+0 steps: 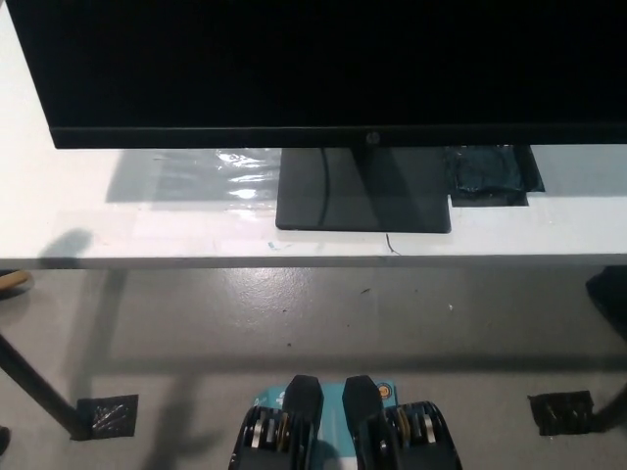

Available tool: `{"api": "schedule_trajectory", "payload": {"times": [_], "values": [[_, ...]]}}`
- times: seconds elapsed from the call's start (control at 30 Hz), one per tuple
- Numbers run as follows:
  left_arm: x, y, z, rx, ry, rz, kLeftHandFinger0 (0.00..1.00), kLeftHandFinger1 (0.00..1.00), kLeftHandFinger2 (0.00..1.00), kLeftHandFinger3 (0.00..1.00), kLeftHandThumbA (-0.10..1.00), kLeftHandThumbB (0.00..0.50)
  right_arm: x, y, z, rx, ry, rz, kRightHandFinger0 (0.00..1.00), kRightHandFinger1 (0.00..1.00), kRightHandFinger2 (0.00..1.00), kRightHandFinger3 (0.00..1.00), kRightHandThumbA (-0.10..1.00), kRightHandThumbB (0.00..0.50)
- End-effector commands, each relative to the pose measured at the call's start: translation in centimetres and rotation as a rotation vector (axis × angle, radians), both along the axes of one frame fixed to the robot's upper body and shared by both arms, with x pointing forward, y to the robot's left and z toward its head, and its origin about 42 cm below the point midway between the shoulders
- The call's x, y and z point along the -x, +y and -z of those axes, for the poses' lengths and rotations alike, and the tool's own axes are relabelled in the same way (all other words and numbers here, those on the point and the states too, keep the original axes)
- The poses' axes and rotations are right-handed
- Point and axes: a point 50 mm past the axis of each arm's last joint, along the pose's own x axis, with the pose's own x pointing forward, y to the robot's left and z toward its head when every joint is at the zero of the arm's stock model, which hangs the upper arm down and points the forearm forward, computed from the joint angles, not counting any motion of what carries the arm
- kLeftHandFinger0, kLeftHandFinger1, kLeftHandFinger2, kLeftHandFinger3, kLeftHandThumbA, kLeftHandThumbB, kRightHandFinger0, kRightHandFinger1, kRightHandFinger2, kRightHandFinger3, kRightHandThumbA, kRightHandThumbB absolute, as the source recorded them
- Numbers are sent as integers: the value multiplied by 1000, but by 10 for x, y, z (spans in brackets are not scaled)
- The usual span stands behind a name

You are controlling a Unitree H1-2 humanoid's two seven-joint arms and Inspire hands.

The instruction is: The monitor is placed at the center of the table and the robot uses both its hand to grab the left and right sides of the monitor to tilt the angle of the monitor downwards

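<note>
A black monitor (pixel 323 69) fills the top of the head view, its dark screen running off the upper and right edges. Its flat black base (pixel 362 191) rests on the white table (pixel 147 225) near the front edge. Neither of my hands shows in this view. A faint shadow lies on the table's left front part.
A black patch of tape (pixel 490 176) lies on the table right of the base. A shiny clear film (pixel 230 176) covers the table left of it. Below the table's front edge is grey floor, with a table leg (pixel 39 392) at lower left and a dark tape square (pixel 560 411) at lower right.
</note>
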Motion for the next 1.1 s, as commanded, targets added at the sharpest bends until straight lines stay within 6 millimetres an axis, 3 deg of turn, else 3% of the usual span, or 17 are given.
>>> {"api": "schedule_trajectory", "payload": {"times": [0.0,0.3,0.5,0.57,0.77,1.07], "values": [[-18,10,-28,-59,-29,-15,1000,1000,1000,1000,1000,303,-21,-17,-31,-31,-47,-40,1000,1000,1000,1000,1000,333],[-35,15,-32,-89,39,-45,1000,1000,1000,1000,1000,369,-57,-27,-55,-10,-1,-89,1000,1000,1000,1000,1000,337],[-37,14,-33,-103,41,-38,1000,1000,1000,1000,1000,371,-71,-30,-75,31,7,-170,1000,1000,1000,1000,1000,388],[-38,14,-33,-104,45,-32,1000,1000,1000,1000,1000,383,-74,-31,-81,45,31,-205,1000,1000,1000,1000,1000,426],[-38,12,-33,-115,46,-22,1000,1000,1000,1000,1000,409,-87,-36,-91,-66,117,-408,1000,1000,1000,1000,980,497],[-39,12,-31,-128,54,-4,1000,1000,1000,1000,1000,417,-112,-40,-99,-140,238,-584,1000,1000,1000,1000,881,500]]}}
